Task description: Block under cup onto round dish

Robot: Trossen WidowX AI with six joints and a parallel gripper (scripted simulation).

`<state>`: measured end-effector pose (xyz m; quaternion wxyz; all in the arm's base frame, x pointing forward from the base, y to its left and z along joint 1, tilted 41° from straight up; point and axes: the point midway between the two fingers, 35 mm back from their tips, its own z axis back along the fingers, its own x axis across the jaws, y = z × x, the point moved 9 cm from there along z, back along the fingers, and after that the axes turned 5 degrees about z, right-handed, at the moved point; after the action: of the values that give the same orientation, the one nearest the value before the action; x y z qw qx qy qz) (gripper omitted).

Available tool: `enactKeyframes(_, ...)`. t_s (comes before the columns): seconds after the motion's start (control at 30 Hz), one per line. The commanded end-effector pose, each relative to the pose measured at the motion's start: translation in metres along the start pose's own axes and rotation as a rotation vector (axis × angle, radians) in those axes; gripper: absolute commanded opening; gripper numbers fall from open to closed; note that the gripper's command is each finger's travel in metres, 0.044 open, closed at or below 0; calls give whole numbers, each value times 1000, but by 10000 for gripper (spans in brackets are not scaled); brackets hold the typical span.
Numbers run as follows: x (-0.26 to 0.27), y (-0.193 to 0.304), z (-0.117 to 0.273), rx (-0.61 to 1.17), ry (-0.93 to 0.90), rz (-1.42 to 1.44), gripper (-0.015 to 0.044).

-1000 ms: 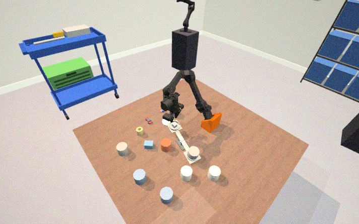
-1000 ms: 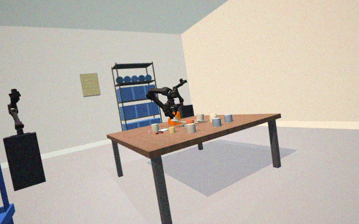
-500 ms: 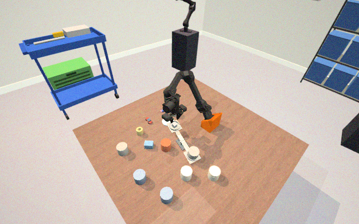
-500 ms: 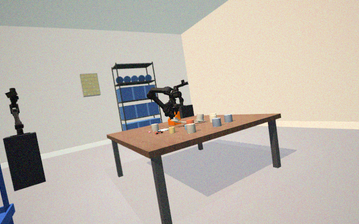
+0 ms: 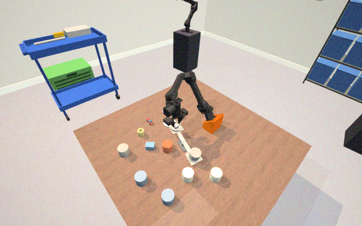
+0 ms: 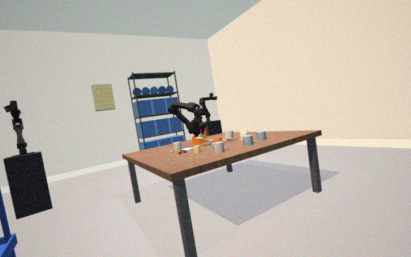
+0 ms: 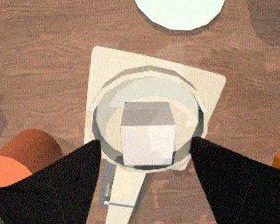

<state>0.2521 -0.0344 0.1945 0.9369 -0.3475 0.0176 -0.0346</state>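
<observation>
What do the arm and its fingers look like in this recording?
The arm is dark grey to black throughout, built of slim angular links with chunkier blocks at the joints, and rises from an orange wedge-shaped base on the table. No cables, markings or coloured bands show. In the wrist view the fingers are plain matte black wedges, broad at the bottom edge and tapering inward. The gripper has no visible pads or labels.
</observation>
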Motion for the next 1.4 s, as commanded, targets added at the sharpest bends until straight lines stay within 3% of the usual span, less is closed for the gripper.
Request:
enactKeyframes(0.0, -1, 0, -7, -4, 3, 2, 260)
enactKeyframes(0.37, -1, -1, -22, -5, 3, 2, 260)
enactKeyframes(0.5, -1, -1, -22, -5, 3, 2, 155)
enactKeyframes(0.73, -1, -1, -22, -5, 3, 2, 108)
enactKeyframes(0.87, 0, 0, -15, -3, 2, 2, 3)
enactKeyframes(1.37, 1, 0, 60, 1, 4, 3, 0)
